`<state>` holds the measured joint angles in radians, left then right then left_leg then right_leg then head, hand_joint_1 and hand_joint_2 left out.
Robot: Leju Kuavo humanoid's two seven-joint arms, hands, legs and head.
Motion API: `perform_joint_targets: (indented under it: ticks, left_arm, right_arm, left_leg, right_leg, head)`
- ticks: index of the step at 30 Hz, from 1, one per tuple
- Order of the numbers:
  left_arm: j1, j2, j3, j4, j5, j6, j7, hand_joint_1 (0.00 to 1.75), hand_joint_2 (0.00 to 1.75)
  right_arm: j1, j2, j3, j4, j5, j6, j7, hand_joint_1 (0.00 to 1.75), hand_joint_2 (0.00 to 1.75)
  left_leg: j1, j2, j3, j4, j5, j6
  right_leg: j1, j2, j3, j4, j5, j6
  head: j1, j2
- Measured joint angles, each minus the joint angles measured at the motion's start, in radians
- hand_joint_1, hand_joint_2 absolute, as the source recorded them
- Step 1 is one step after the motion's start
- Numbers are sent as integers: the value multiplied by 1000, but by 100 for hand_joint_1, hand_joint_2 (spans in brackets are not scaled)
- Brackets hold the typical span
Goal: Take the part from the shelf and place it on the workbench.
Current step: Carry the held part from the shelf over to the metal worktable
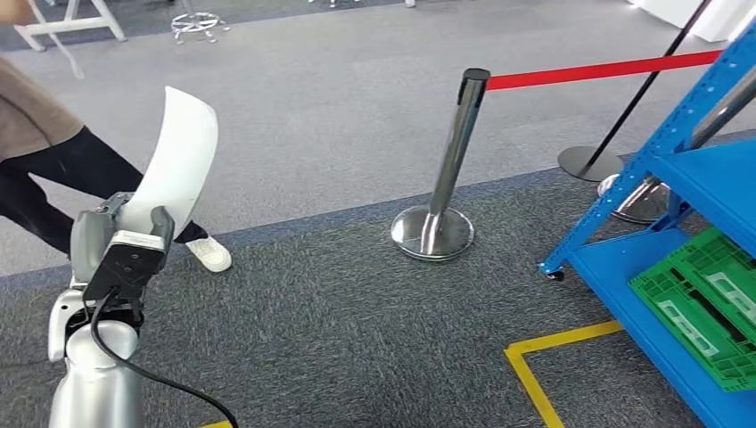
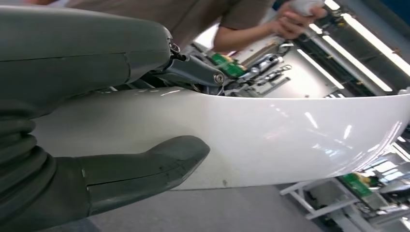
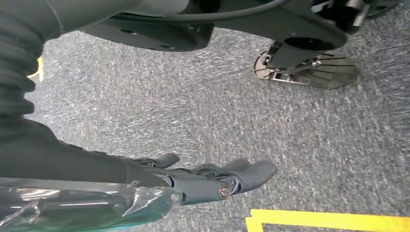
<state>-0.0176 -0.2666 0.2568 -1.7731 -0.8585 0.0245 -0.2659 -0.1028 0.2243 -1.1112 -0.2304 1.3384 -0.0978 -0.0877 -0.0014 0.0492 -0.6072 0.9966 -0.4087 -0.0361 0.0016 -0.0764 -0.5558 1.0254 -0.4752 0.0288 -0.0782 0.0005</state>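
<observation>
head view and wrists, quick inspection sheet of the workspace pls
surface: grey carpet with yellow tape; workbench nothing seen
job's things: curved white part held upright
clutter: green crate on blue shelf
hands: left hand grips the part; right hand holds nothing, fingers apart
cables: black cable along left arm
surroundings: chrome stanchion with red belt; a person nearby

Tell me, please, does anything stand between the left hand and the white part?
No. The left hand already holds the part, thumb pressed against its face. The workbench isn't visible, so that path can't be judged.
</observation>
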Motion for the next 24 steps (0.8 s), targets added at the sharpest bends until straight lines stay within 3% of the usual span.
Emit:
perform_joint_targets:
  ticks: [2,4,6,7,8,9,11,13,15,17,19,21,23,24]
  left_arm:
    - [1,0,1,0,0,0,0,175,175]
    - [2,-1,1,-1,0,1,-1,175,175]
    - [2,-1,1,-2,0,1,-2,175,175]
    - [2,-1,1,-2,0,1,-2,175,175]
    - [2,-1,1,-2,0,0,-2,175,175]
    - [2,-1,1,-2,0,0,-2,175,175]
    - [2,-1,2,-2,1,0,-2,175,175]
    - [2,-1,2,-2,1,0,-2,175,175]
    - [2,-1,3,-2,1,0,-2,175,175]
    - [4,1,5,-2,1,0,-2,175,175]
    - [6,2,6,-2,1,0,-2,175,175]
    - [7,2,7,-2,1,0,-2,175,175]
    - [8,2,8,-2,1,0,-3,175,175]
    - [9,2,8,-2,1,0,-2,175,175]
  right_arm:
    - [-1,0,0,0,0,0,0,0,175]
    - [-2,0,0,0,0,0,0,0,175]
    - [-1,0,0,0,-1,0,0,0,175]
    - [-1,0,0,0,-1,0,-1,0,175]
    - [-2,0,0,0,-2,0,-2,0,175]
    - [-3,0,0,0,-3,0,-2,0,175]
    - [-4,0,0,0,-1,0,0,0,175]
    - [0,0,0,0,1,0,3,0,175]
    - [1,0,0,0,4,0,6,0,175]
    - [0,1,0,0,6,0,7,0,175]
    - [0,1,0,0,7,0,7,0,175]
    - [1,1,0,0,7,0,7,0,175]
    - [3,1,0,0,8,-1,8,0,175]
    - [3,1,0,0,8,-1,9,0,175]
  left_leg:
    - [0,-19,-1,-6,1,13]
    - [3,-37,0,-9,3,25]
    - [4,-54,1,-10,4,33]
    - [4,-63,0,-10,4,35]
    - [3,-73,1,-9,3,36]
    - [3,-83,1,-9,3,36]
    - [4,-107,4,-8,3,35]
    - [3,-130,5,-5,2,28]
    - [4,-147,-1,-3,5,16]
    - [8,-157,-5,-7,11,3]
    - [7,-127,-18,17,-8,-7]
    - [5,-81,-69,121,-67,-14]
    - [6,-67,-134,251,-118,-18]
    - [6,-65,-148,279,-120,-19]
  right_leg:
    - [-2,-11,4,-2,-4,11]
    - [-5,15,-11,37,-33,19]
    - [-6,57,-69,159,-94,23]
    - [-5,67,-105,229,-121,23]
    - [-5,71,-132,277,-132,23]
    - [-5,72,-142,288,-124,22]
    - [-7,82,-105,196,-58,19]
    - [-13,119,-43,63,-1,17]
    - [-14,141,-19,11,11,13]
    - [-11,128,-18,8,15,2]
    - [-12,110,-15,2,21,-12]
    - [-11,90,-15,-1,22,-20]
    - [-9,67,-16,-1,21,-23]
    - [-8,56,-16,-1,20,-23]
  head:
    - [2,0]
    - [3,0]
    - [6,0]
    - [7,0]
    - [7,0]
    - [7,0]
    - [7,0]
    - [7,0]
    - [6,0]
    - [6,0]
    - [2,0]
    - [-2,0]
    - [-2,0]
    - [-2,0]
